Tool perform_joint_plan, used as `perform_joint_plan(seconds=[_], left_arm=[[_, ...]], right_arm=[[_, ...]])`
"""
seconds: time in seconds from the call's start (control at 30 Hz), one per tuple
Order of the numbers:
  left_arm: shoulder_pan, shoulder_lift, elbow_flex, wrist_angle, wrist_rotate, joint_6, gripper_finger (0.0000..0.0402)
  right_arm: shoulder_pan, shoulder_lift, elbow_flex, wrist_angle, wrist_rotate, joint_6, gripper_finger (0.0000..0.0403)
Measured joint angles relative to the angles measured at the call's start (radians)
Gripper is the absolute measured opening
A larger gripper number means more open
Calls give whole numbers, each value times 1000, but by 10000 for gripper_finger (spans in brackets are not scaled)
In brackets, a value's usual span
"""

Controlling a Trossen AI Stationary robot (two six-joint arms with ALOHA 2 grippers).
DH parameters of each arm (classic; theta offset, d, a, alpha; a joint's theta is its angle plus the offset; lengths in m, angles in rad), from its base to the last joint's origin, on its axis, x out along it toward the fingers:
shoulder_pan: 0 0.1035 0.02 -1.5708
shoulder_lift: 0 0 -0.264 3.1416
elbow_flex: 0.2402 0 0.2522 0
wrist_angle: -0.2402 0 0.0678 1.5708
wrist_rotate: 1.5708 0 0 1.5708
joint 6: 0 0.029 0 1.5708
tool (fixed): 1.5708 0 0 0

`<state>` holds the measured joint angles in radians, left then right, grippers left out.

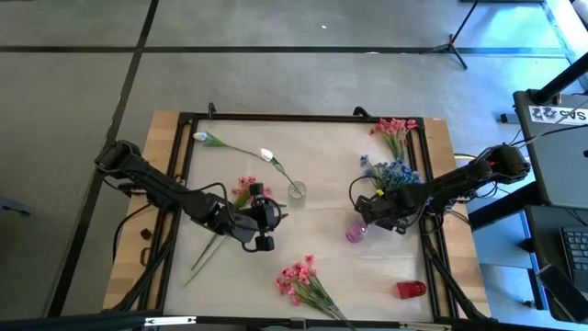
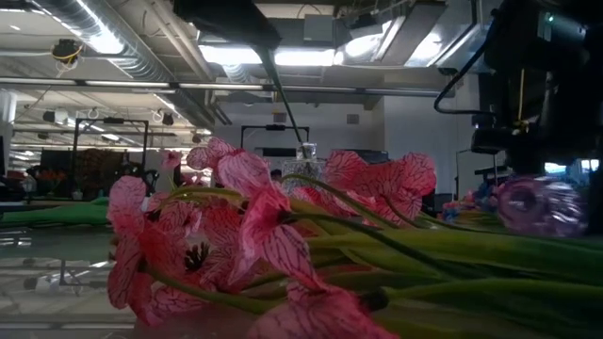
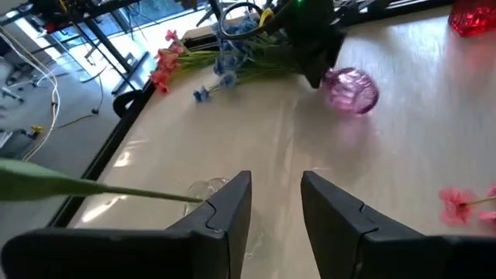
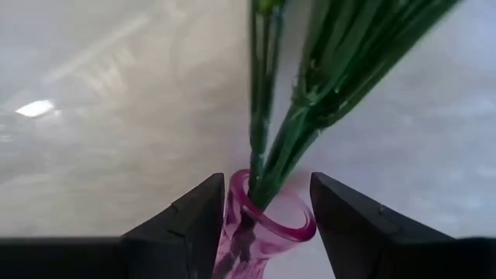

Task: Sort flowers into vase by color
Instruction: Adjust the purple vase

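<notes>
1. By the near edge of the pale surface lies a bunch of pink-bloomed sprigs on green stems. A small red glass vase sits toward the near right corner.
2. Farther in and left of centre, the left pincer is partly open with nothing between its fingers. Two pink sprigs lie just beside it, their stems running toward the near left corner.
3. Right of centre, the right pincer is open. It straddles the neck of a round pink glass vase, with a gap on at least one side. Several green stems run into the vase's mouth, and their blooms are out of sight in the right wrist view.
4. Farther in stand a small clear glass vase and white-budded sprigs whose stem reaches it. Blue clustered blooms lie just beyond the right pincer.
5. More pink sprigs lie at the far right corner.
6. The step in hand appears to be seating stems in the pink vase. Next, the right pincer probably needs to back off without tipping the vase. The left pincer should then close low on a nearby pink stem.
</notes>
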<state>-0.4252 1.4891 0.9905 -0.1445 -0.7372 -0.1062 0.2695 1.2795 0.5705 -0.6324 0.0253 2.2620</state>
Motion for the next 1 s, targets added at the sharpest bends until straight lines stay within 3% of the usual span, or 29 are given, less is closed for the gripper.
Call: perform_joint_plan(seconds=[0.23, 0.73, 1.0], left_arm=[[-7, 0, -29, -1, 5, 2, 80], [-115, -1, -71, 6, 7, -19, 53], [-169, -32, -71, 17, 7, -17, 53]], right_arm=[[-1, 1, 0, -68, -177, 100, 194], [-2, 24, 2, -6, -166, 190, 193], [-9, 47, 6, -10, -114, 173, 159]])
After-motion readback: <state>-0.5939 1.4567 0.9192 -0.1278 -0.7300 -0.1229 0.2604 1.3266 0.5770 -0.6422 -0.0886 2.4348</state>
